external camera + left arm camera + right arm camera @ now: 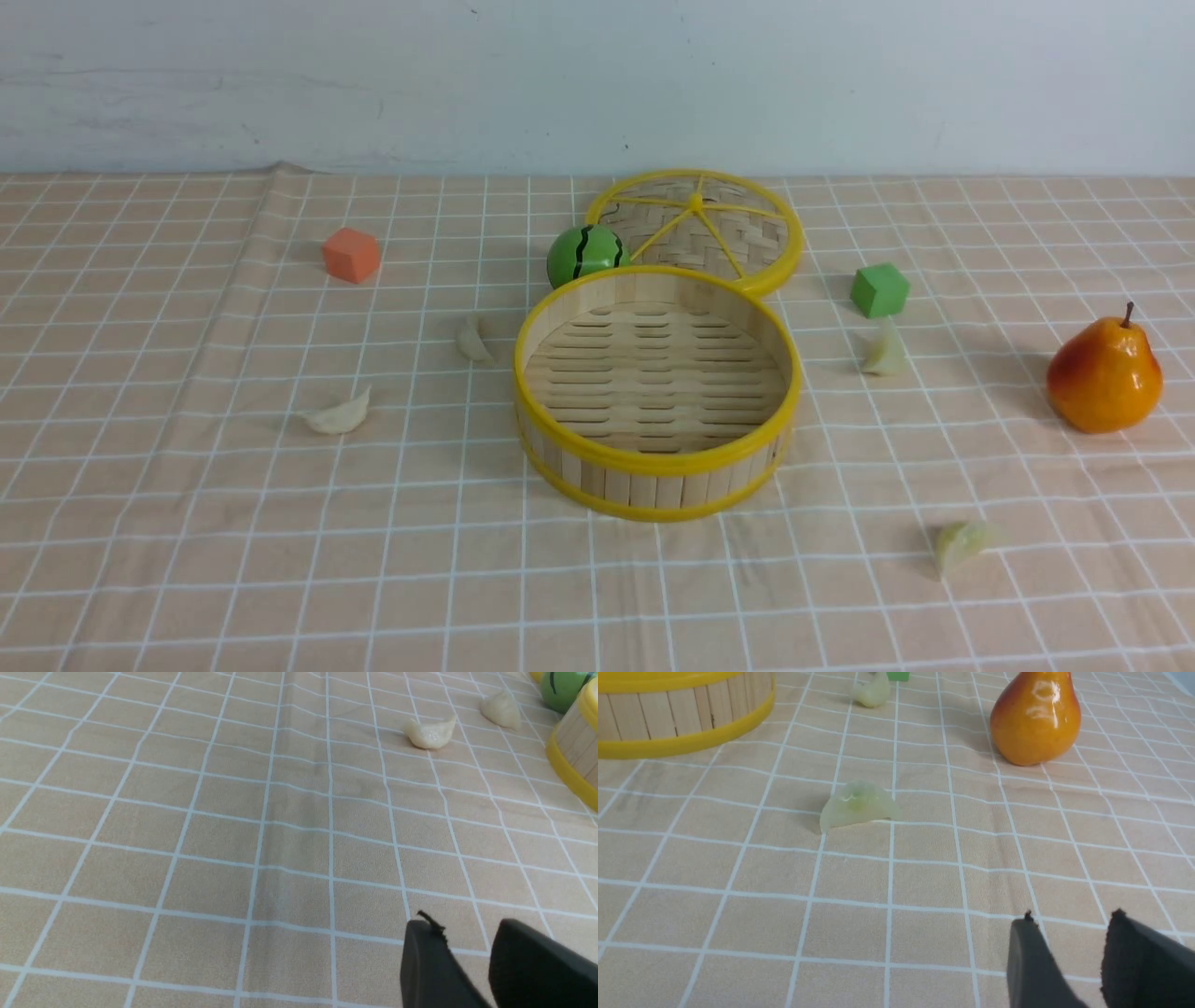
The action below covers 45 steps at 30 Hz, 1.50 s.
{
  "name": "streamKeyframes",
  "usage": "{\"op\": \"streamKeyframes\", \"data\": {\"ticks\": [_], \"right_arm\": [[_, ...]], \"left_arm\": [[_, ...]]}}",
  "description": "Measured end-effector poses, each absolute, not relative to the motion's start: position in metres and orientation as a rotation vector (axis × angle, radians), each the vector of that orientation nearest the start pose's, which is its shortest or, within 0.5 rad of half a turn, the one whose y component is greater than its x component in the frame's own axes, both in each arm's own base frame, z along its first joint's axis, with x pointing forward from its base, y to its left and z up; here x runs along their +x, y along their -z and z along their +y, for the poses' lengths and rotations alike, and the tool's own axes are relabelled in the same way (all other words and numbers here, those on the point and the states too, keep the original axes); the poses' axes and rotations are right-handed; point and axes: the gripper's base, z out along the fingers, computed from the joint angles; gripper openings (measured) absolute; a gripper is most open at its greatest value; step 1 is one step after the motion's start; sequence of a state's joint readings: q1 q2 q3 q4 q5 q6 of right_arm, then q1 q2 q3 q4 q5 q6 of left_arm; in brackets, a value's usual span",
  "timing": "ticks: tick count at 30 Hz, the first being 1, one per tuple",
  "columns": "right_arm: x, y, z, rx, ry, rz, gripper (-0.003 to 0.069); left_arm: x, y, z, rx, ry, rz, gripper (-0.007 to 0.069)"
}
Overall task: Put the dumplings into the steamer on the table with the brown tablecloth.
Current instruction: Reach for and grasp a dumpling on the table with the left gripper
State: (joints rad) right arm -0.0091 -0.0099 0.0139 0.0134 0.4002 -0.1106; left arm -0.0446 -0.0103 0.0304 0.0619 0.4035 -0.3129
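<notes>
The steamer (653,467) stands empty at the middle of the table, on the brown tablecloth (187,560). Two cream dumplings (341,415) (473,339) lie on the cloth to its left. Two pale greenish dumplings (884,352) (962,544) lie to its right. Neither arm shows in the front view. My left gripper (467,926) is open over bare cloth, well short of the cream dumplings (430,734) (501,710). My right gripper (1071,919) is open too, empty, with a greenish dumpling (857,807) ahead of it and the steamer (682,714) beyond.
The flat woven lid (695,229) lies behind the steamer, beside a green striped ball (583,255). An orange cube (351,254) sits back left, a green cube (878,289) back right. A pear (1104,373) stands at the far right.
</notes>
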Motion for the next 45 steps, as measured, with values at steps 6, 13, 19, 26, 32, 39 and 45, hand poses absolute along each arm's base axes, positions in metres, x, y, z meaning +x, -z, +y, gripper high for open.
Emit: {"op": "streamKeyframes", "data": {"ticks": [6,13,19,26,32,39,45], "right_arm": [[0.052,-0.173,0.000,-0.088,0.069,1.886,0.0239],[0.052,-0.173,0.000,-0.088,0.069,1.886,0.0239],[0.052,-0.174,0.000,-0.095,0.082,1.880,0.0239],[0.056,-0.187,-0.002,-0.139,0.159,1.691,0.0239],[0.057,-0.201,-0.001,-0.236,0.271,1.527,0.0239],[0.051,-0.231,0.007,-0.203,0.154,1.194,0.0239],[0.040,-0.250,0.012,-0.106,-0.090,0.967,0.0239]], "left_arm": [[0.052,-0.168,0.001,-0.197,0.148,1.897,0.0209],[0.053,-0.170,0.001,-0.182,0.136,1.869,0.0217],[0.057,-0.195,-0.002,-0.132,0.184,1.587,0.0217],[0.052,-0.226,-0.005,-0.072,0.230,1.252,0.0220],[0.050,-0.231,-0.006,-0.061,0.239,1.187,0.0228],[0.045,-0.242,-0.006,-0.233,0.561,1.047,0.0235],[0.036,-0.273,-0.005,-0.284,0.702,0.960,0.0196]]}}
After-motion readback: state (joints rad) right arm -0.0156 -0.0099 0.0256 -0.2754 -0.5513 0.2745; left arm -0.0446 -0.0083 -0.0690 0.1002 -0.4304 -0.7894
